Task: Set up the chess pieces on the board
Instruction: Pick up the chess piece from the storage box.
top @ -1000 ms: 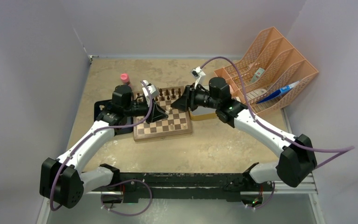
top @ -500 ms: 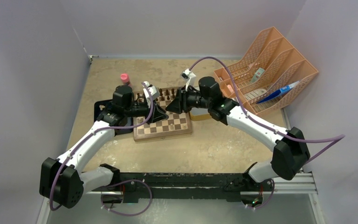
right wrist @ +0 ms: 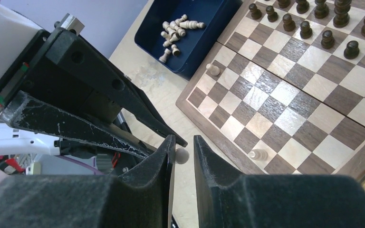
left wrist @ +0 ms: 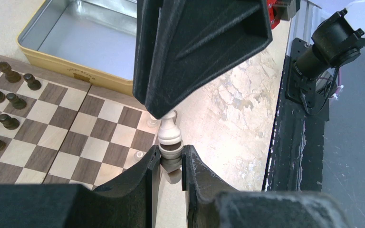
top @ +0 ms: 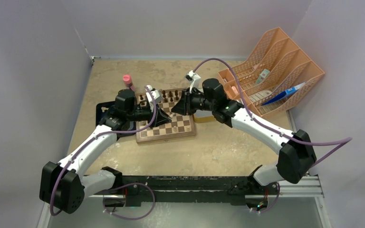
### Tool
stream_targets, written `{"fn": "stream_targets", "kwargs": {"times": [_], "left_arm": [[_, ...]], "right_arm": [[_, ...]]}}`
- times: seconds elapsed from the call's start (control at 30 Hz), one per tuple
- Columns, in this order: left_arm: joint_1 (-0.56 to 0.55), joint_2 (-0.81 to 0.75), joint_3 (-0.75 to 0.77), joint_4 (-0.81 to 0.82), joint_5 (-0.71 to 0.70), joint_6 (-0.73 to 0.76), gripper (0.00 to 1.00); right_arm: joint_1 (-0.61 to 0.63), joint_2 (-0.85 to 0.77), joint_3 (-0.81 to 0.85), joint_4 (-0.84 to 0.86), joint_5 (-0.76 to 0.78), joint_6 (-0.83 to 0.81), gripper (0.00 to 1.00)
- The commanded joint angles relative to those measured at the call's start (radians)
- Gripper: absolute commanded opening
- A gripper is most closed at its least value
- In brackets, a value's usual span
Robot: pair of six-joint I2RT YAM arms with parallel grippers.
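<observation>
The board (top: 167, 138) sits mid-table, with dark pieces (right wrist: 309, 29) along its far rows. My right gripper (right wrist: 184, 140) has just swung left and narrowed around the head of a pale piece (left wrist: 169, 131). My left gripper (left wrist: 171, 155) holds that piece clamped by its base above the board. I cannot tell whether the right has truly gripped; it looks like a handover.

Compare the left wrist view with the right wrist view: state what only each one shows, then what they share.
Only the left wrist view: more than just the edge of the open metal tin beside the chessboard. Only the right wrist view: the blue tray holding loose pale pieces. Both: the chessboard, its dark pieces, and the pale piece that the left gripper is shut on, its head between the fingers of the right gripper.
</observation>
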Motion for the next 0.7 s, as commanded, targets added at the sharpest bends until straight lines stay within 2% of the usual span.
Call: {"fn": "stream_targets", "kwargs": {"times": [0.0,0.23,0.4,0.67], "left_arm": [[-0.006,-0.021,-0.016,0.060,0.000,0.003,0.00],[-0.006,-0.014,-0.010,0.054,-0.028,0.004,0.00],[-0.006,-0.011,-0.015,0.062,-0.025,0.005,0.00],[-0.006,-0.019,-0.020,0.067,-0.021,0.000,0.00]], "right_arm": [[0.003,-0.041,0.000,0.015,0.022,-0.013,0.21],[0.003,-0.076,-0.027,0.048,0.078,-0.003,0.18],[0.003,-0.060,-0.024,0.056,0.001,0.016,0.34],[0.003,-0.034,-0.046,0.077,-0.057,0.035,0.36]]}}
